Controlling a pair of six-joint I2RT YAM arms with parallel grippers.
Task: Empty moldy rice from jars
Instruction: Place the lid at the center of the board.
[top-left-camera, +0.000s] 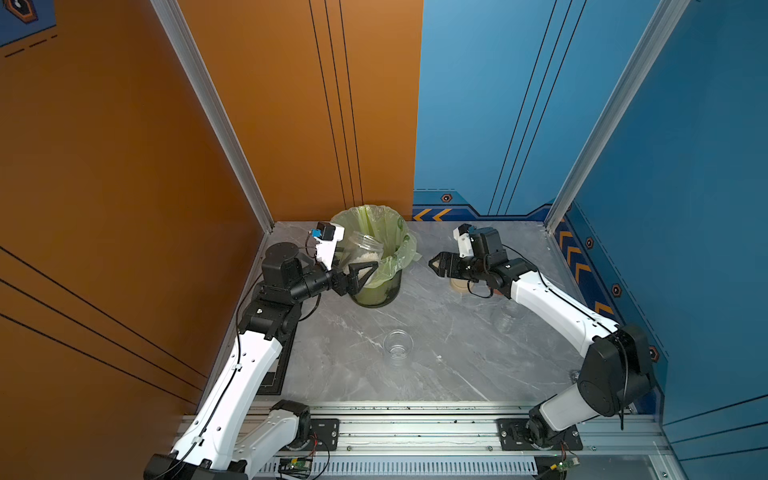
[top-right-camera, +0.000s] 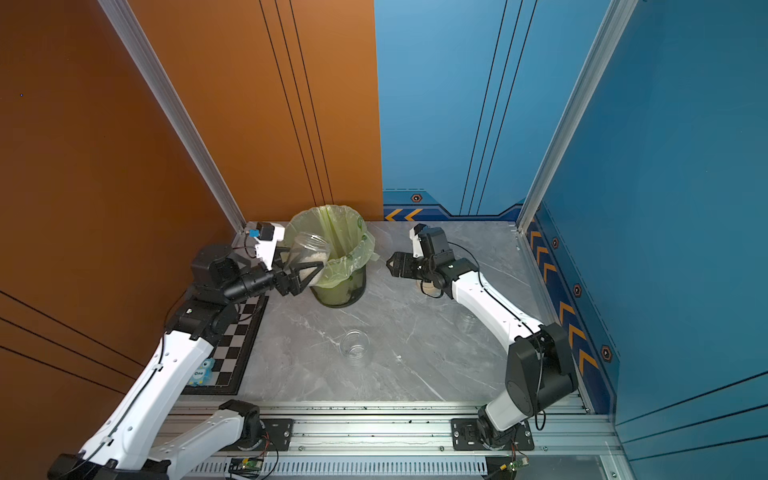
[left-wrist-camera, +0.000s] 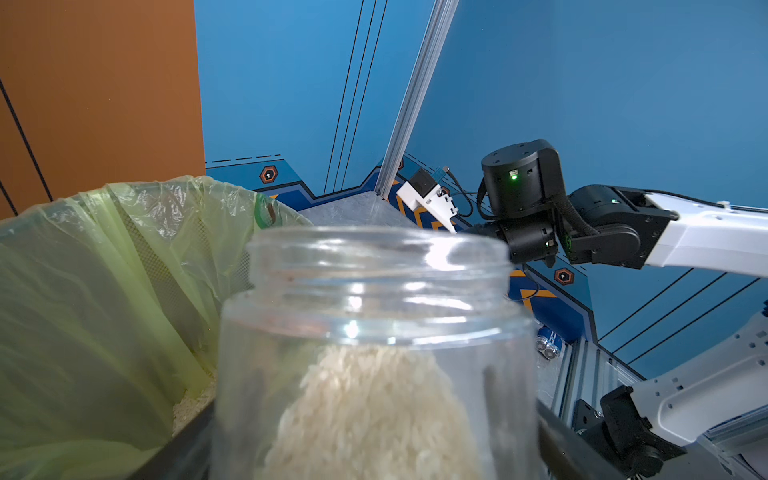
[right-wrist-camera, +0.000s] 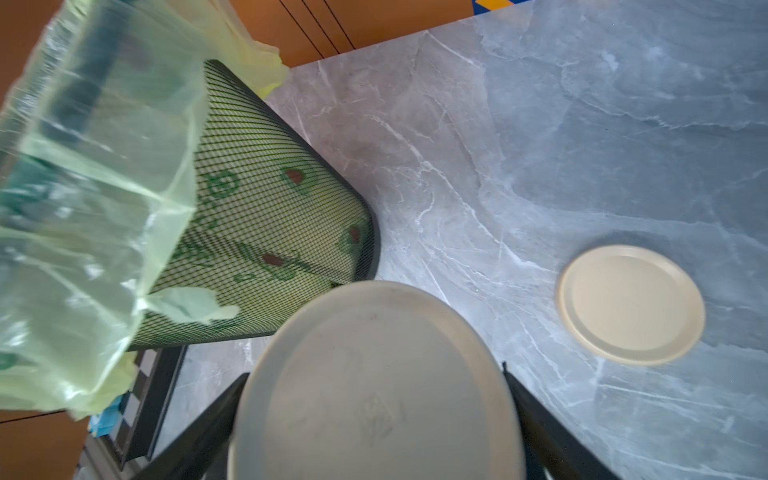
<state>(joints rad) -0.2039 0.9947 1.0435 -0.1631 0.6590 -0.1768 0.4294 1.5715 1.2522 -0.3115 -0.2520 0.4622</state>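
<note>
Black left gripper (top-left-camera: 362, 272) clamped on the sides of one clear jar (top-left-camera: 365, 249), lid off, tilted above the near rim of the bin (top-left-camera: 376, 291). Pale rice (left-wrist-camera: 374, 415) heaped in the lower part of that jar. A little more rice (left-wrist-camera: 189, 407) lying inside the green bag (top-left-camera: 374, 224) that lines the bin, seen from the left wrist.

Across from it, right gripper (top-left-camera: 434, 264) closed on one beige lid (right-wrist-camera: 374, 386), held by its edges above the grey marbled surface (top-left-camera: 415, 382), near the bin and not touching it. Flat on the surface, second beige lid (right-wrist-camera: 631, 305), partly under the right arm in both top views.

Standing open and upright on the surface, two more clear jars, both empty: one (top-left-camera: 398, 347) near the middle, one (top-left-camera: 507, 318) close under the right forearm.

Counted in all: three jars, two lids, one bin.

At the left edge of the surface, checkered mat (top-right-camera: 237, 345), partly beneath the left arm.
</note>
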